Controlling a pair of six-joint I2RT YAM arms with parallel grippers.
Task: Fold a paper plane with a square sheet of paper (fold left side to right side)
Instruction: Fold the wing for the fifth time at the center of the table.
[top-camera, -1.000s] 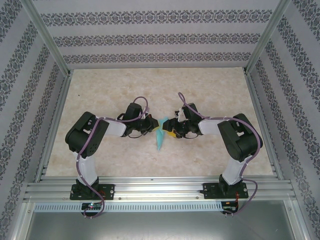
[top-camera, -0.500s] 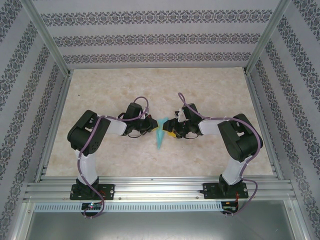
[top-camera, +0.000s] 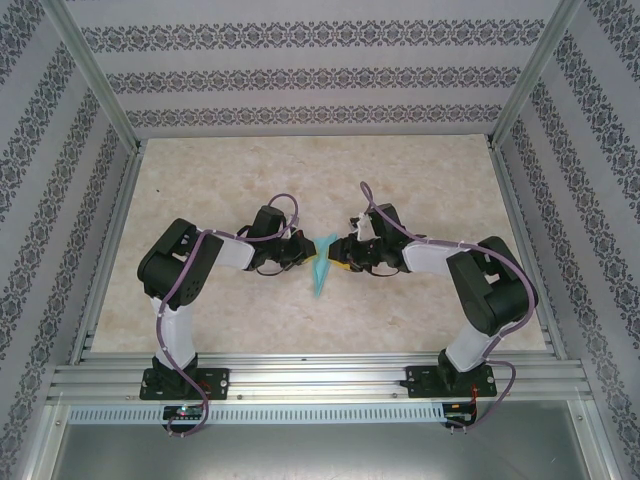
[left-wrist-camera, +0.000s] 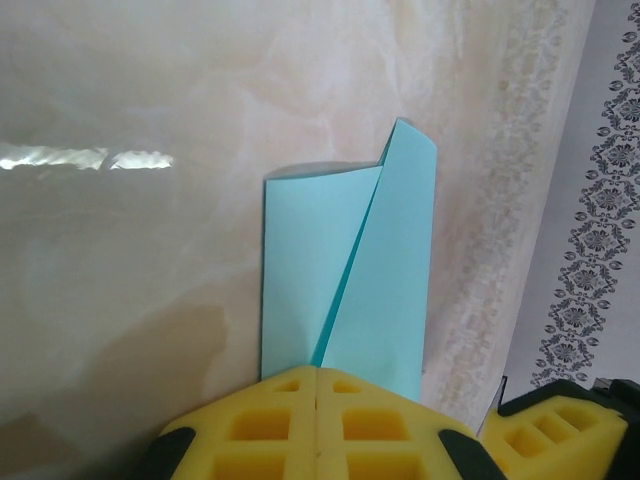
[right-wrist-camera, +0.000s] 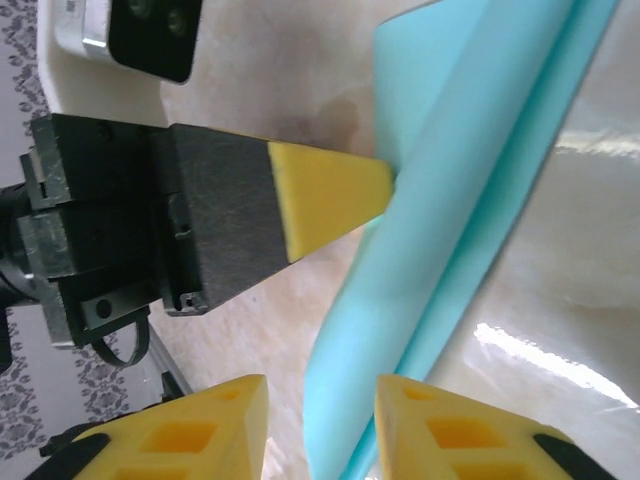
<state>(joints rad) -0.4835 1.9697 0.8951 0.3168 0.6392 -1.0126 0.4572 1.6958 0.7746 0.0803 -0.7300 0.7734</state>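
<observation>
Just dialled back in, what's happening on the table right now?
Both arms meet over the table at the turquoise paper, already folded into a narrow layered strip with a diagonal flap. The left pincer is shut on one end of it. The right pincer is open, its fingers either side of the paper without gripping. Not a finished plane yet.

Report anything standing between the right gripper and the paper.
Nothing visible does. The paper reaches in between the right gripper's open jaws, while the left gripper's shut jaws hold it from the opposite side.
</observation>
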